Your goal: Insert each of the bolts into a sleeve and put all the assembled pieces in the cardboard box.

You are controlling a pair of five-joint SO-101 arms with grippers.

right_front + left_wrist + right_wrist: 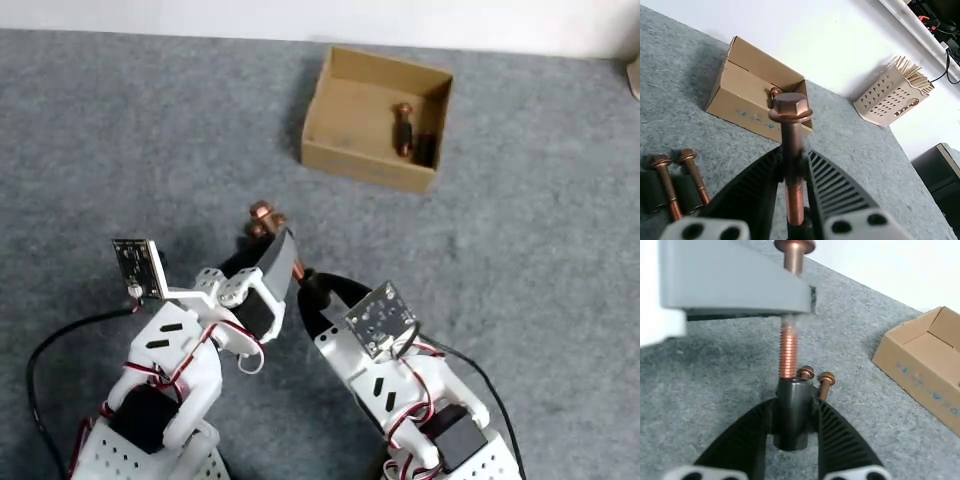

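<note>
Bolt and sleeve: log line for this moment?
left gripper: bolt | right gripper: sleeve | bolt tip at sleeve mouth | box: one assembled piece

Four copper-coloured hex-head metal bolts can be counted: one held bolt [791, 135], one desk bolt [661, 162], a second desk bolt [687, 156] and one boxed bolt [404, 128]. Black cylindrical sleeves come to four: one held sleeve [791, 412], two lying beside the two desk bolts, and one boxed sleeve [425, 150]. There is one brown cardboard box [345, 115], one cream perforated holder [890, 97], and two black ribbed pincers: left pincer [794, 154], right pincer [793, 404].
</note>
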